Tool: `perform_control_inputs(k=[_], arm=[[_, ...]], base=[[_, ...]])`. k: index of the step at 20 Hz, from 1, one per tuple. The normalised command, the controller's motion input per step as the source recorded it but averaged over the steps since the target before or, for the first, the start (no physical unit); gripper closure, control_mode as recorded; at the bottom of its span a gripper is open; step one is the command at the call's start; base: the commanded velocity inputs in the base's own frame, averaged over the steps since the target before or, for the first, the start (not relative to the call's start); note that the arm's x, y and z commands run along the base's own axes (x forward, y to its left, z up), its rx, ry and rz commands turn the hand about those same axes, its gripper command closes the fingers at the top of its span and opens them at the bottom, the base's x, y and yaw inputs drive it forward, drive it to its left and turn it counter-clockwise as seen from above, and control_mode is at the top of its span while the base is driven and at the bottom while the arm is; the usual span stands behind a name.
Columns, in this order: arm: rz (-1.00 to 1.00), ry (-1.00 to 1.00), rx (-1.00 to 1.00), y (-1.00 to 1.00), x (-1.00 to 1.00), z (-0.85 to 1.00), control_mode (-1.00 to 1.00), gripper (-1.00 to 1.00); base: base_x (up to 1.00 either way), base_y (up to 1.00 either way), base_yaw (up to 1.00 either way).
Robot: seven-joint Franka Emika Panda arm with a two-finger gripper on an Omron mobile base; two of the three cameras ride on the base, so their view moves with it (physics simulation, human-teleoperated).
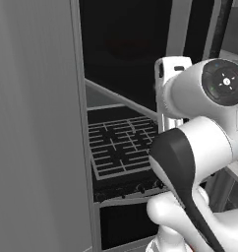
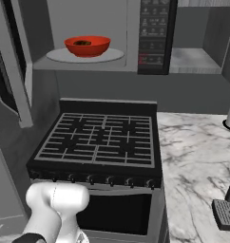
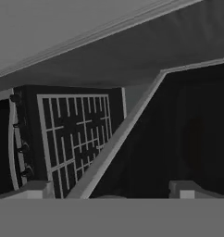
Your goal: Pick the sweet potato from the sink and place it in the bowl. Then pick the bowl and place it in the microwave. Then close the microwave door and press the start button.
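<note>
The red bowl (image 2: 87, 45) sits on the round tray inside the microwave's (image 2: 131, 57) light grey cavity. A dark piece in the bowl looks like the sweet potato (image 2: 82, 43). To the right of the cavity runs the dark keypad strip (image 2: 152, 33). The microwave door (image 2: 12, 71) stands swung open to the left. In the hand view its dark glass (image 3: 188, 134) and grey frame edge (image 3: 118, 139) lie close ahead of my gripper (image 3: 114, 192). The gripper is open, its fingertips (image 3: 35, 190) wide apart with nothing between them. The sink is out of view.
A black stove (image 2: 100, 137) with grated burners and a row of knobs stands below the microwave. A marble counter (image 2: 197, 156) lies to its right, with a dark ridged object (image 2: 226, 213) at its edge. A tall grey panel (image 1: 32, 123) stands close on the left.
</note>
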Motion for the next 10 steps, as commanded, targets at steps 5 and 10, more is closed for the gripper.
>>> perform_control_inputs(k=[5, 10], arm=[[0.00, 0.00, 0.14, -0.74, 0.10, 0.00, -1.00, -1.00], [-0.03, 0.00, 0.11, -0.62, 0.33, 0.10, -1.00, -1.00]], base=[[0.00, 0.00, 0.00], [0.00, 0.00, 0.00]])
